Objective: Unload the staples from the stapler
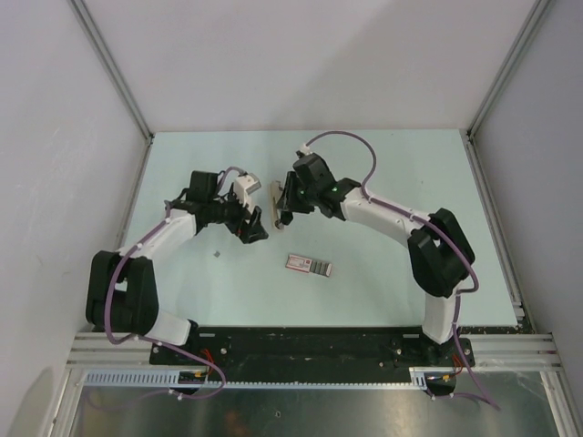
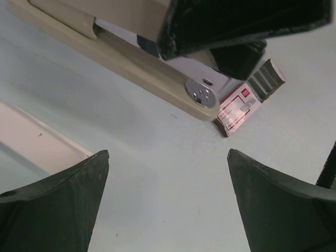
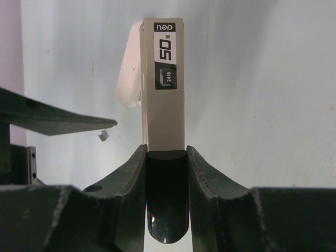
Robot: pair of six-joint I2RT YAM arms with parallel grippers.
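So, top view: the stapler (image 1: 271, 195) is mid-counter, toward the far edge, with the right jaws clamped on it. Left jaws are wide apart just beside it on the left-edge side, holding nothing. The pink-and-grey packet (image 1: 310, 265) lies closer to the near edge, apart from both. There's a grey speck (image 1: 217, 254) on the counter, too small to call.

Left wrist: the stapler base and its round metal plate (image 2: 201, 95) point toward the packet. The left fingers (image 2: 58, 205) are spread with nothing between them. Can't tell if the base touches the counter.

Right wrist: the right fingers (image 3: 131, 173) pinch the stapler at its dark front end, label side facing the camera. A light bit (image 3: 103, 136) lies beside it, unidentifiable. No staples visible in the stapler.

Judgement: the right grip is on the front end only, so the stapler will pivot easily. I'd have the left jaws take the rear squarely, hold the right side firm, and open the magazine slowly so the strip drops on bare counter, not on the packet.
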